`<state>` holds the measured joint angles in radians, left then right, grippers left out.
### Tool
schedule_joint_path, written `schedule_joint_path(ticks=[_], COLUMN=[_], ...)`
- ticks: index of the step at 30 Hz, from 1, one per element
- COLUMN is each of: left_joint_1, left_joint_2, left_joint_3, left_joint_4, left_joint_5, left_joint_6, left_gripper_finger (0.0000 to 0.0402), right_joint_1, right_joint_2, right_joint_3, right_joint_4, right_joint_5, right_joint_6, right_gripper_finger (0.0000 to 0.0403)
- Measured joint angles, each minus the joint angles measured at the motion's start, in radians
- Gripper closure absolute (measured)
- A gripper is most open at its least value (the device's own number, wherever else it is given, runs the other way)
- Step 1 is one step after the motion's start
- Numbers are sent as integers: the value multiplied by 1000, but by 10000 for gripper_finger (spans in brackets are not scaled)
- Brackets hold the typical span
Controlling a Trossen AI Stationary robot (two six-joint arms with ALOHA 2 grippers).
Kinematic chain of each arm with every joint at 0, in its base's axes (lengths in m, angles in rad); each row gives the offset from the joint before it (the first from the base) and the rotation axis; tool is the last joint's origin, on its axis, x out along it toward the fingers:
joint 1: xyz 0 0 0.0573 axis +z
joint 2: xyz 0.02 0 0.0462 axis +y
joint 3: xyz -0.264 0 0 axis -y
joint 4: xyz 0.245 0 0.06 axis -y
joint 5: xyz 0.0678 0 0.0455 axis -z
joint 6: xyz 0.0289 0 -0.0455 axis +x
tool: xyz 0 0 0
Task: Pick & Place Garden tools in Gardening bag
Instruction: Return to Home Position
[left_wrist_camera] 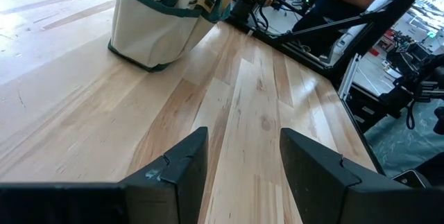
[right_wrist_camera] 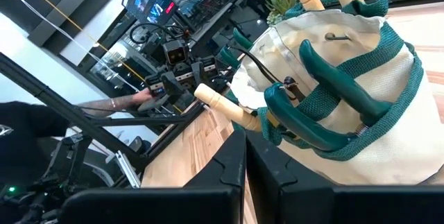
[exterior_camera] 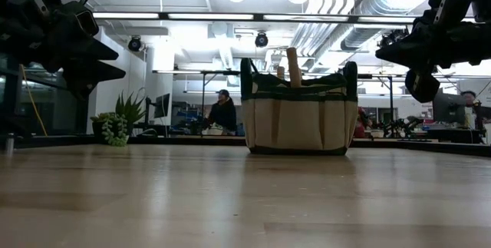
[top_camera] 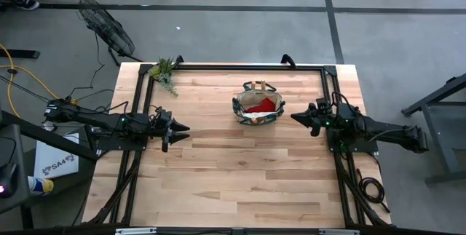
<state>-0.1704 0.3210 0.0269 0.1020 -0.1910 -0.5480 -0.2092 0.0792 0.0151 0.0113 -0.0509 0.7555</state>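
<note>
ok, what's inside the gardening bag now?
Visible: red glove, wooden handles poking above the gardening bag rim. Tool heads and anything under the glove are covered.

Counts at this moment:
- counter (top_camera: pixel 240 184): 1
- gardening bag (exterior_camera: pixel 295 125): 1, with 2 loop handles (exterior_camera: pixel 247 75)
- in the bag:
  - red glove (top_camera: pixel 262 105): 1
  - wooden tool handles (right_wrist_camera: pixel 225 106) sticking out: 3
  - green grips (right_wrist_camera: pixel 326 71): at least 2 (one tool or more, cannot tell)
- plant sprig (top_camera: pixel 165 71): 1
- pincers: 2, left pincer (top_camera: pixel 186 127) and right pincer (top_camera: pixel 294 116)
- floor fan (top_camera: pixel 108 28): 1
</note>
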Motion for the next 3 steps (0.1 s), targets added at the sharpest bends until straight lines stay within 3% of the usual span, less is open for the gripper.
schedule_joint_path(ticks=[3], left_joint_1=[0], left_joint_2=[0], left_joint_3=[0], left_joint_4=[0], left_joint_5=[0], left_joint_6=[0], left_gripper_finger=[227], right_joint_1=[0], right_joint_2=[0], right_joint_3=[0], right_joint_4=[0], right_joint_5=[0], right_joint_6=[0], right_gripper_finger=[400])
